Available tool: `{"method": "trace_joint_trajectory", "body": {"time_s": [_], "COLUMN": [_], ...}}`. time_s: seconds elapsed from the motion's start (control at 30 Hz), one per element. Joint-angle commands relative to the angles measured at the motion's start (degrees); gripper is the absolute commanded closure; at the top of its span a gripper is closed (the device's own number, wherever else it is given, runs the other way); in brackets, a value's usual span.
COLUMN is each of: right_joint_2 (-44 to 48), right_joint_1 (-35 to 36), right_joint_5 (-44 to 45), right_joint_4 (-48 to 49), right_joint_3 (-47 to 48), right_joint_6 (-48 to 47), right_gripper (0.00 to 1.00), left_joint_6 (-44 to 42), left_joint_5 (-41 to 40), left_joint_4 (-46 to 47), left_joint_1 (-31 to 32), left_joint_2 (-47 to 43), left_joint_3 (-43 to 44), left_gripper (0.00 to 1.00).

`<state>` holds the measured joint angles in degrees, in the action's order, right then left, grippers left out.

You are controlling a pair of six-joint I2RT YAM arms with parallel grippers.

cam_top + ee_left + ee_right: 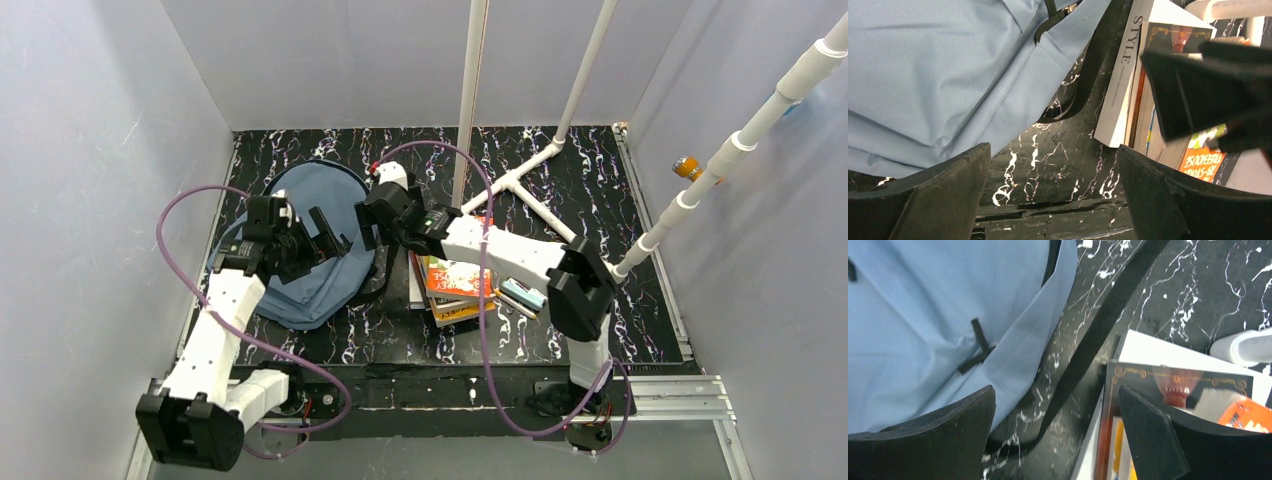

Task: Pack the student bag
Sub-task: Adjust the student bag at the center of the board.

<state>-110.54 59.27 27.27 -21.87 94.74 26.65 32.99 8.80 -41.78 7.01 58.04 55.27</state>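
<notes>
The slate-blue student bag (300, 260) lies flat on the left half of the black marbled table, zipper lines shut as far as I can see. My left gripper (328, 236) hovers over the bag's right side, open and empty. In the left wrist view its jaws (1053, 165) frame bare table between the bag (923, 75) and the books (1120, 85). My right gripper (369, 226) is open and empty above the gap between bag and books. In the right wrist view it (1058, 415) spans the bag's edge (923, 305), a dark strap (1098, 335) and the top book (1168, 382).
A stack of several books (455, 285) lies right of the bag, with small pen-like items (520, 298) on its right edge. A white PVC pipe frame (530, 170) stands at the back and right. Grey walls close in the table on three sides.
</notes>
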Motion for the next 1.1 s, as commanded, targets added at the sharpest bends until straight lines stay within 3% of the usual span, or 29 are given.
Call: {"method": "trace_joint_trajectory", "body": {"time_s": [0.0,0.17,0.33,0.37,0.47,0.57,0.63,0.67,0.73,0.83,0.97,1.07], "right_joint_2": [-5.5,-14.6,-18.8,-19.6,-21.3,-21.7,-21.0,-20.3,-17.5,-10.5,-1.0,5.3], "right_joint_1": [0.0,-0.3,-1.7,-2.1,-3.4,-4.4,-4.9,-4.9,-4.9,-4.9,-4.9,-4.9], "right_joint_5": [8.1,12.4,11.2,9.9,4.5,0.5,-2.9,-3.9,-5.8,-8.1,-12.5,-15.3], "right_joint_4": [6.8,6.4,12.2,13.0,15.0,15.8,15.4,15.0,14.8,15.9,17.2,20.1], "right_joint_3": [6.6,16.2,16.8,16.9,17.7,17.8,17.6,17.3,15.2,7.3,-4.7,-14.7], "right_joint_6": [-0.3,-3.2,-4.0,-4.2,-5.6,-6.0,-6.6,-6.8,-6.9,-4.1,1.0,2.5], "right_gripper": [0.00,0.00,0.00,0.05,0.27,0.67,0.93,0.99,0.99,0.99,0.99,0.99], "left_joint_6": [-0.6,-1.5,-0.2,0.2,2.0,5.1,7.5,8.6,10.5,10.0,4.7,1.3], "left_joint_5": [-0.1,2.7,6.2,6.3,7.2,9.8,12.5,13.7,14.1,12.0,4.9,3.8], "left_joint_4": [-0.4,-1.4,-2.0,-2.0,-2.1,-0.3,2.4,4.4,7.9,9.8,6.6,4.8], "left_joint_1": [1.5,1.6,1.6,1.6,1.6,1.6,1.6,1.6,1.6,0.5,-3.8,-6.7], "left_joint_2": [-5.4,-7.8,-8.8,-9.0,-8.4,-5.0,-1.5,0.1,3.3,8.3,16.4,21.3], "left_joint_3": [-4.4,-5.4,-7.3,-7.9,-9.8,-12.1,-14.2,-15.4,-17.5,-17.3,-11.1,-6.1], "left_gripper": [0.04,0.04,0.04,0.05,0.05,0.08,0.18,0.26,0.34,0.36,0.38,0.42]}}
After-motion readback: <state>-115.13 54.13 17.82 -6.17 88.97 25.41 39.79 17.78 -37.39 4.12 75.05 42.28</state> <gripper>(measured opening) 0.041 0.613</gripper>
